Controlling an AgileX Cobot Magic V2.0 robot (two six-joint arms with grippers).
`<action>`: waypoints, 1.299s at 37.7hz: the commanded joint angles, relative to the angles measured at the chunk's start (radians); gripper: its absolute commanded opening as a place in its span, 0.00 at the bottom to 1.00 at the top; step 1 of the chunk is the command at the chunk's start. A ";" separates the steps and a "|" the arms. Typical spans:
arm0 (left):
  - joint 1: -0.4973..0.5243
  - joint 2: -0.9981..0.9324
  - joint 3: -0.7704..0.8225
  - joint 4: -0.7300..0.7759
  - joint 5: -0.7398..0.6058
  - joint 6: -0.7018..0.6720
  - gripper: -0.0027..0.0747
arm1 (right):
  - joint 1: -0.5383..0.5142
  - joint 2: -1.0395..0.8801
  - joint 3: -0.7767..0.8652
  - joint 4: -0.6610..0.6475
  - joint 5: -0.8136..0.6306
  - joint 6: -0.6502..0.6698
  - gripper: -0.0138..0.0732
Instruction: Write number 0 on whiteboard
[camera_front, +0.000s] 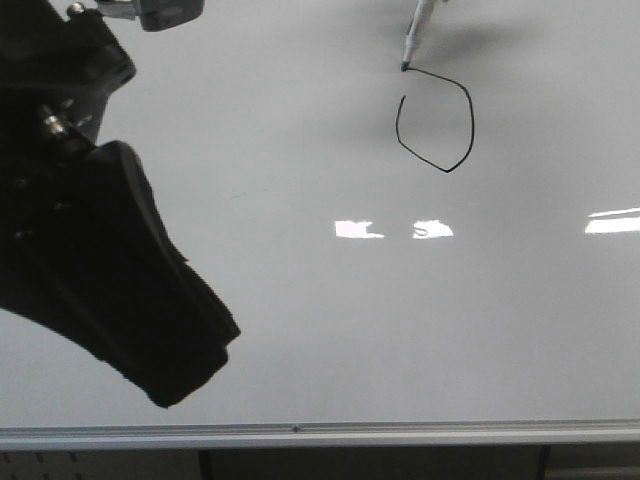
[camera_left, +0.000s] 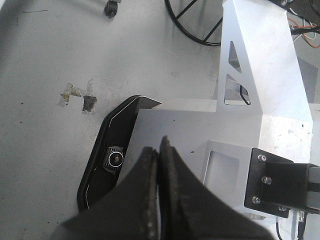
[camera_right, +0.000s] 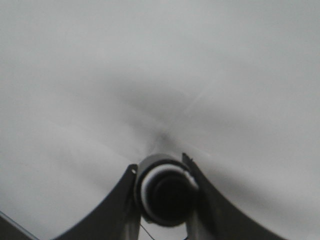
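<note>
**Marker tip at the top of an unclosed zero**

Front view: the whiteboard (camera_front: 300, 330) fills nearly everything ahead of me, glossy and grey-white, with bright light patches across its middle and a silver rail (camera_front: 320, 434) along its lower edge. The number 0 (camera_front: 436, 120) sits in the upper right part of the board, a thin black, slightly angular loop. Its outline runs from the top down the right side, comes to a point at the bottom and climbs the left side, leaving a gap at the upper left. The marker (camera_front: 415, 35) slants in from the top edge, and its dark tip touches the board right at the top end of the loop, with a soft shadow beside it. My left gripper (camera_front: 175, 335) hangs large and dark over the left side of the board, well apart from the loop.

Left wrist view: my left gripper (camera_left: 159, 150) has its two black fingers pressed together with nothing between them. Beyond them lie the grey floor and the white metal frame (camera_left: 260, 75) of my base.

Right wrist view: my right gripper (camera_right: 162, 172) clamps the round barrel of the marker (camera_right: 165, 192) between both fingers, seen end-on. The board (camera_right: 100, 75) beyond is blurred, and I cannot make out the loop here.
</note>
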 joint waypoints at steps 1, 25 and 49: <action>-0.008 -0.031 -0.031 -0.053 -0.001 -0.001 0.01 | 0.001 -0.015 -0.035 0.015 -0.054 -0.005 0.09; -0.008 -0.031 -0.031 -0.053 -0.001 -0.001 0.01 | 0.006 -0.059 -0.301 0.187 0.495 -0.051 0.09; -0.008 -0.031 -0.073 -0.092 -0.030 0.000 0.90 | 0.006 -0.440 0.413 0.423 0.512 -0.214 0.09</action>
